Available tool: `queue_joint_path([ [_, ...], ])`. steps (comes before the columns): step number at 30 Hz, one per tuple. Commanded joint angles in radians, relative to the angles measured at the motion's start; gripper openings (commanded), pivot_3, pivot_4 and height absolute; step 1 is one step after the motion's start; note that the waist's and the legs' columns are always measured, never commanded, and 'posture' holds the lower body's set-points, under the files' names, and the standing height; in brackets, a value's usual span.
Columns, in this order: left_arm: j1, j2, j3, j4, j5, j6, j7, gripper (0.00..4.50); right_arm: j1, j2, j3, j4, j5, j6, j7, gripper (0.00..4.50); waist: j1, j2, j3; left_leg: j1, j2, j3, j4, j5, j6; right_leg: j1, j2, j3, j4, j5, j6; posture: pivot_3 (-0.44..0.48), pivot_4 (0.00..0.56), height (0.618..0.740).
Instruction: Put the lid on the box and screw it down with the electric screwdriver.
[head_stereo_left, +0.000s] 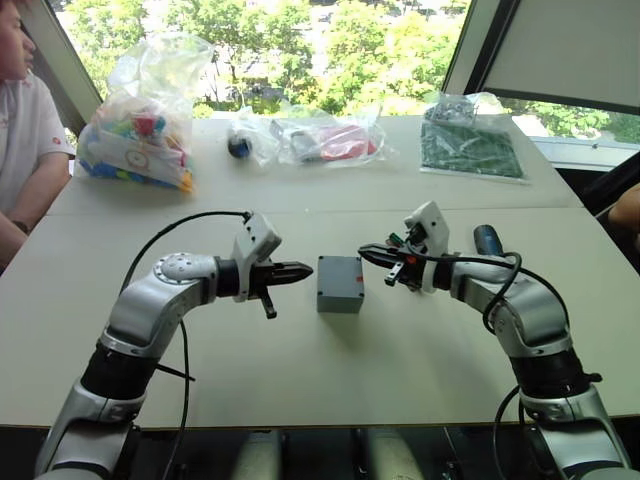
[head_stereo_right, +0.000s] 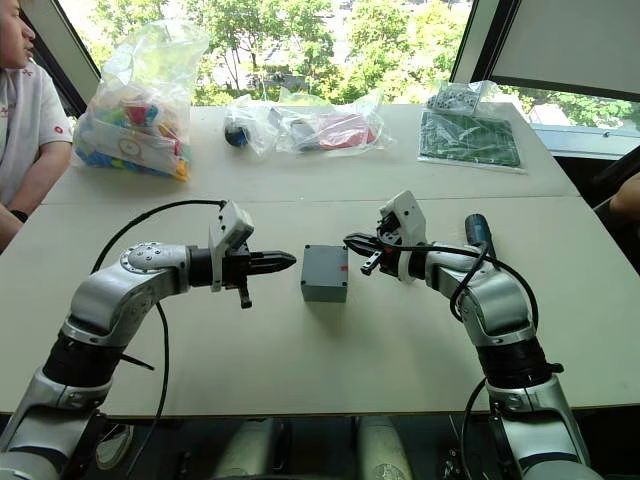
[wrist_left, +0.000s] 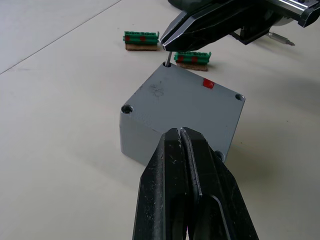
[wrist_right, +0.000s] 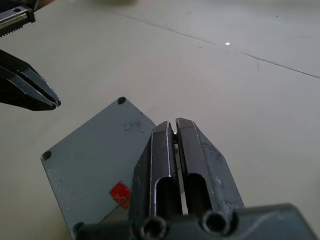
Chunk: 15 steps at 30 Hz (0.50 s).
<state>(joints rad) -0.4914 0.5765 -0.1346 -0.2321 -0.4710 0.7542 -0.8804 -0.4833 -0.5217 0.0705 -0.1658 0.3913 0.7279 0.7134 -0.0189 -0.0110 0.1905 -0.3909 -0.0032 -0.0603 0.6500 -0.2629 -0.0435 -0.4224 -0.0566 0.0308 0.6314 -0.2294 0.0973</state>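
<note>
Box (head_stereo_left: 340, 283) sits mid-table (head_stereo_left: 300, 370), between the two arms, with the lid (wrist_left: 187, 95) already seated flush on top; red mark shows on the lid face near the middle of its right edge. Left claw (head_stereo_left: 303, 269) hovers just beside the box's left side, fingers pressed together, holding nothing. Right claw (head_stereo_left: 368, 255) hangs over the box's right-hand far corner, fingers drawn nearly together on what looks like a thin metal pin or screw (wrist_left: 168, 58); the left wrist view shows its tip standing right at that corner's hole, though whether it is seated cannot be told. The other corner holes in view look empty. Electric screwdriver (head_stereo_left: 487, 240) lies on the table behind the right forearm, untouched, well apart from the box. Two green connectors (wrist_left: 142, 40) lie on the table beyond the box. Bags of parts (head_stereo_left: 140, 125) sit at the far edge; a person (head_stereo_left: 25, 130) sits at the left. Judgement: lid placement is done, and the step in hand is setting a screw into a corner. Next move calls for dropping it plumb into the hole, releasing without tipping it, then fetching the screwdriver while the other claw steadies the box.
</note>
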Motion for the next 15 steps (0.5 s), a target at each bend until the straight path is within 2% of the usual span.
queue_joint_path([
  [1,-0.005,0.000,0.023,-0.030,-0.013,-0.011,0.001,0.00,-0.020,0.003,0.002,-0.011,-0.007,-0.021,0.003,0.05,0.000,0.000,0.000,0.000,0.000,0.000,0.000,0.000,0.000,0.000,0.000,0.000,0.000,0.000,0.000,0.000,0.150,0.740],
  [12,-0.005,-0.003,0.022,-0.028,-0.011,-0.014,0.005,0.00,-0.020,0.011,0.026,-0.010,-0.012,-0.016,0.012,0.05,-0.001,0.000,0.000,0.000,0.000,0.000,0.000,0.000,0.000,0.000,0.000,0.000,0.000,0.000,0.000,0.000,0.150,0.740],
  [15,-0.004,-0.003,0.022,-0.024,-0.008,-0.019,0.007,0.00,-0.030,0.009,0.032,0.000,-0.024,-0.022,0.009,0.82,-0.001,0.000,0.000,0.000,0.000,0.000,0.000,0.000,0.000,0.000,0.000,0.000,0.000,0.000,0.000,0.000,0.150,0.740],
])
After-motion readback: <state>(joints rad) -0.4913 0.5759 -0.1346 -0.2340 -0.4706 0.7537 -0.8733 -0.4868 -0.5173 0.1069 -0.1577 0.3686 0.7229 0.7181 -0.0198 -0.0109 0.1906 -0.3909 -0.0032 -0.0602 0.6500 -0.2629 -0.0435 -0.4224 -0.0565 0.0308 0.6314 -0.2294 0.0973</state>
